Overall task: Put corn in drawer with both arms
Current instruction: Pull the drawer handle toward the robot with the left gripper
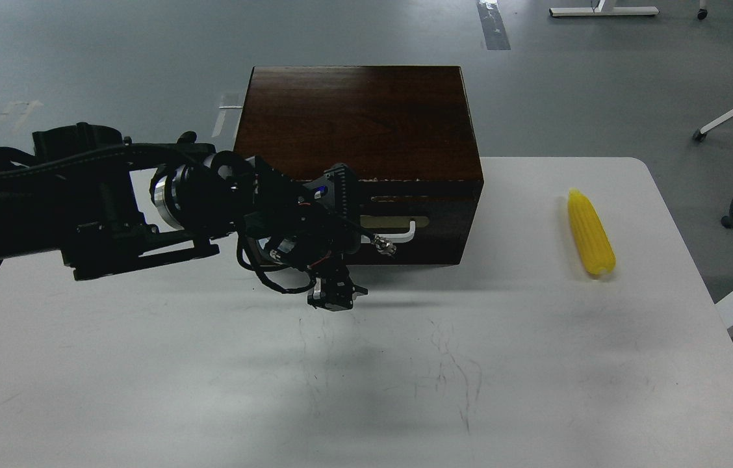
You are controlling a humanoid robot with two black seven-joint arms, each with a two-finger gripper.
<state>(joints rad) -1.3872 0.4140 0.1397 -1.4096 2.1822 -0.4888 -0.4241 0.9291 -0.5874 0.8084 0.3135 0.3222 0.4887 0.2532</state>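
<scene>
The wooden box (357,123) stands at the far middle of the white counter (366,377). Its drawer (431,224) faces the near side and is closed, flush with the box front. The white bar handle (399,233) on the drawer front is partly covered by the left arm (145,201).

The left arm enters from the left edge and reaches across to the left part of the box front. The left pincer (338,296) hangs just in front of the box, below and left of the handle, pointing down over the counter. It is dark and seen small; whether it is wide or narrow cannot be told. It holds nothing visible.

The corn (591,233) lies on the counter well to the right of the box, tapered end pointing away, apart from everything else.

The right pincer is out of view.
</scene>
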